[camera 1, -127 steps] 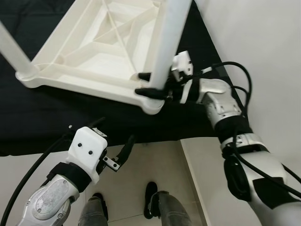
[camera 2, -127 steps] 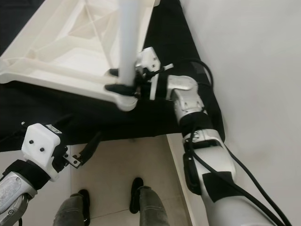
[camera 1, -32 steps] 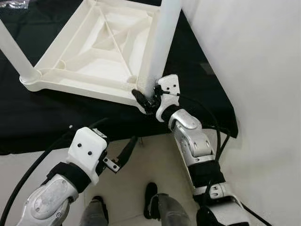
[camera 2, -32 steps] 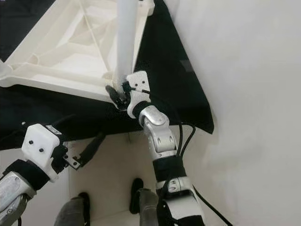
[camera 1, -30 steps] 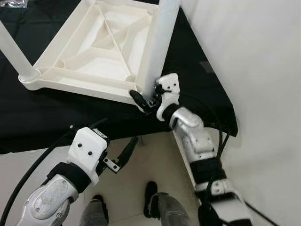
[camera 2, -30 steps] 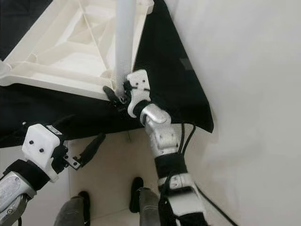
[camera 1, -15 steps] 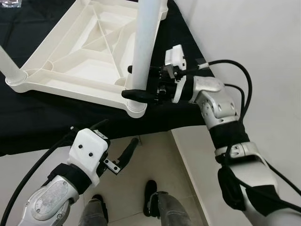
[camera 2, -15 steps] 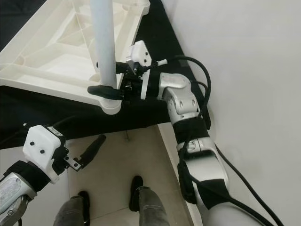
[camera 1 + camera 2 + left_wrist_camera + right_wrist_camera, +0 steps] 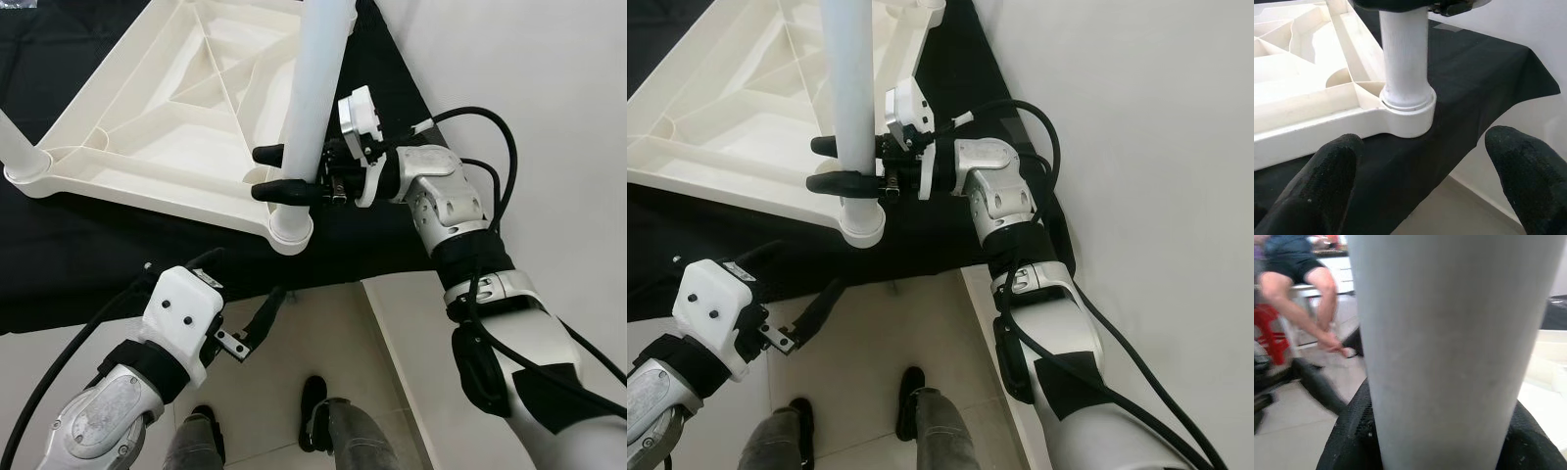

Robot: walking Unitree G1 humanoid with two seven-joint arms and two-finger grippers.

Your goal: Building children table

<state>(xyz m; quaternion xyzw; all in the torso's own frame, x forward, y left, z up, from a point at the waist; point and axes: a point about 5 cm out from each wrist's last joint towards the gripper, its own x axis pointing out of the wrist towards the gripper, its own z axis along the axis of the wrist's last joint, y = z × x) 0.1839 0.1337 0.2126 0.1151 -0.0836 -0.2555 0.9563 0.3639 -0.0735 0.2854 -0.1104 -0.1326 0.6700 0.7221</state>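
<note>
White moulded plastic, ribbed on its underside, makes up the upside-down children's table top (image 9: 186,108) that we see lying on a black cloth (image 9: 118,250) spread over a raised surface. A white round plastic table leg (image 9: 312,88) stands in the socket at the corner nearest us, just beside the cloth's edge. Our right gripper (image 9: 277,171) reaches in from the right and clasps this leg low down, one black finger on each side of it, just above the socket. Our left gripper (image 9: 257,318) hangs below the cloth's edge over the pale tiled floor (image 9: 323,333), its two black fingers (image 9: 1327,181) spread apart and holding nothing, pointing toward the same corner. In the right wrist view, a seated person's legs (image 9: 1300,289) appear behind the leg.
</note>
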